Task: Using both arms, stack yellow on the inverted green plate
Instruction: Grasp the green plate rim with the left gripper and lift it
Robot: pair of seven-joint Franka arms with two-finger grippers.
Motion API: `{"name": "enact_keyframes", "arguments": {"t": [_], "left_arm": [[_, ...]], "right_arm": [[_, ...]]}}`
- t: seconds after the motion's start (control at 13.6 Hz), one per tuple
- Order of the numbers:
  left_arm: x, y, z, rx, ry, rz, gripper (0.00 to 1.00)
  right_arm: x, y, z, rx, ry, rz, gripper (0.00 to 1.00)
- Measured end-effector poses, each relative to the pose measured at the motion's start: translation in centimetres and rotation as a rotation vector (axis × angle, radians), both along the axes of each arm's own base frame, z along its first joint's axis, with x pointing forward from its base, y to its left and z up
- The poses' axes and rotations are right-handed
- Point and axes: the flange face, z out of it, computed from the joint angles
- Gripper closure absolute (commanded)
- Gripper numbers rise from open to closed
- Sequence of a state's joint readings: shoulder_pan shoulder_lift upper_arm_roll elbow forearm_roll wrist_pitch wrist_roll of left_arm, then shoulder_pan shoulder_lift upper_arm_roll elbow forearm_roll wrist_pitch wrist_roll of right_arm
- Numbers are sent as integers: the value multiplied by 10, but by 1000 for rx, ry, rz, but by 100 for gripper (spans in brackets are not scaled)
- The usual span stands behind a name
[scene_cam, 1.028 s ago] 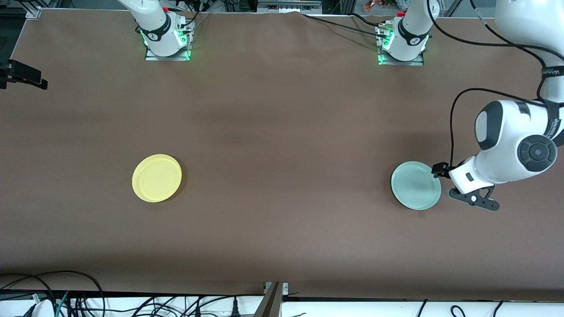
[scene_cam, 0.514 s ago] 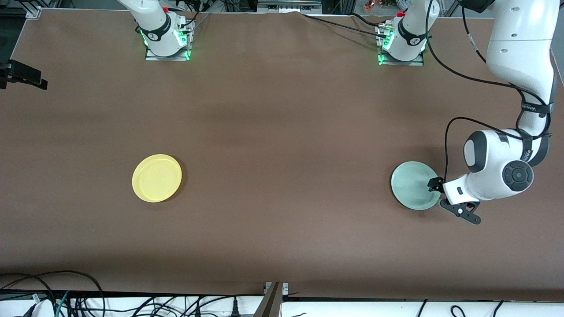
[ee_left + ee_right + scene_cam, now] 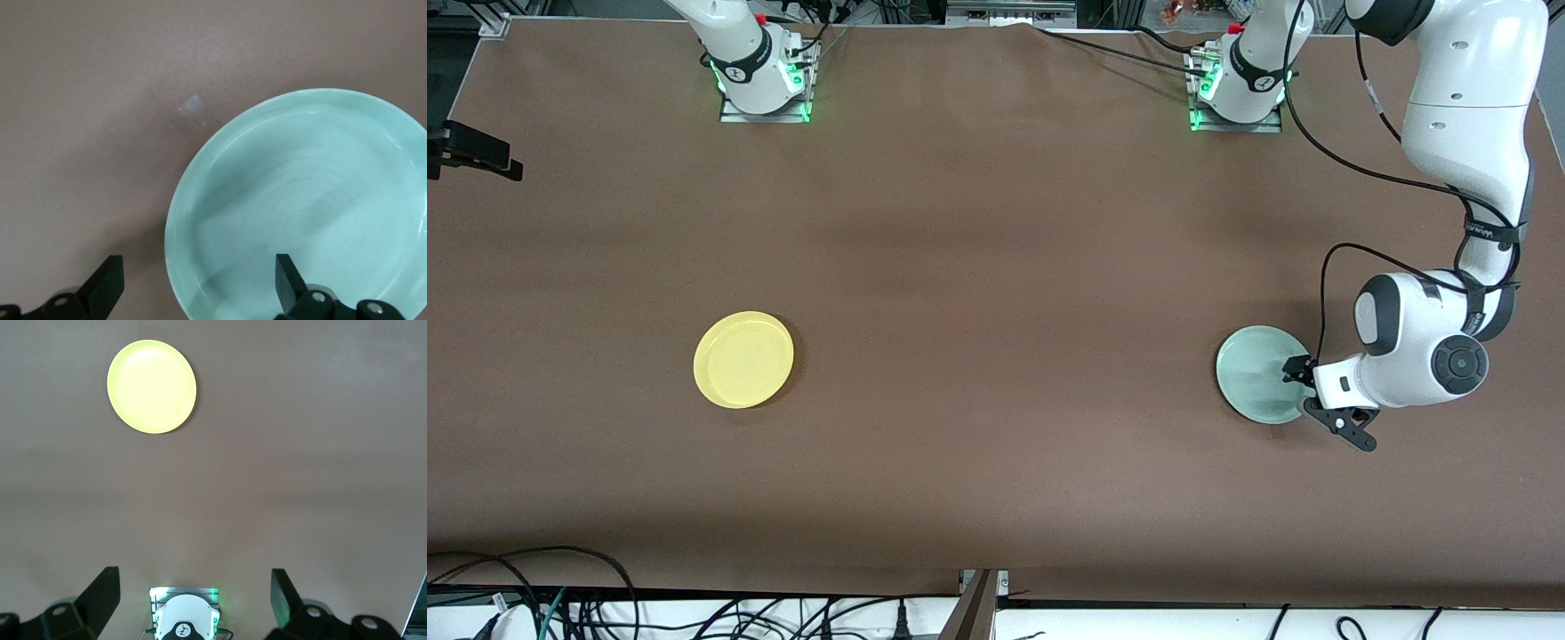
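One left jaw inside green plate (image 3: 300,207), other outside rim.

We see the left gripper (image 3: 1303,388) low at the rim of the upright green plate (image 3: 1258,373), the yellow plate (image 3: 743,359) lying well apart on the brown table (image 3: 996,267).

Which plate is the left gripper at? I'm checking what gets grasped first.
The green plate, toward the left arm's end: the open left gripper straddles its rim. The yellow plate lies untouched.
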State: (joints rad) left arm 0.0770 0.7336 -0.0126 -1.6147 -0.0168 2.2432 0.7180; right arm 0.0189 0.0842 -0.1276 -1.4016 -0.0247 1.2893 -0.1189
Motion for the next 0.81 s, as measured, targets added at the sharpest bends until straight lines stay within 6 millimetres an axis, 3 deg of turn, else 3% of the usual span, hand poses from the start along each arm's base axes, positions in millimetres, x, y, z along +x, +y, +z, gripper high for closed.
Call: {"name": "enact_keyframes", "arguments": {"t": [0.22,0.29,0.59,0.73,0.81], "left_arm": [[-1,-2,-6,-7,4,-28,42],[-1,-2,-7,-8,4,-35,53],[-1,-2,-10,-12,8,-72,80],[-1,0,-12,-14,9,-82,100],[-1,0,-12,-14,8,-86,100]], "right_arm": [[0,0,0,0,0,0,0],[0,0,0,0,0,0,0],[0,0,0,0,0,0,0],[0,0,0,0,-1,0,0],[0,-1,0,0,-1,-1,0]]}}
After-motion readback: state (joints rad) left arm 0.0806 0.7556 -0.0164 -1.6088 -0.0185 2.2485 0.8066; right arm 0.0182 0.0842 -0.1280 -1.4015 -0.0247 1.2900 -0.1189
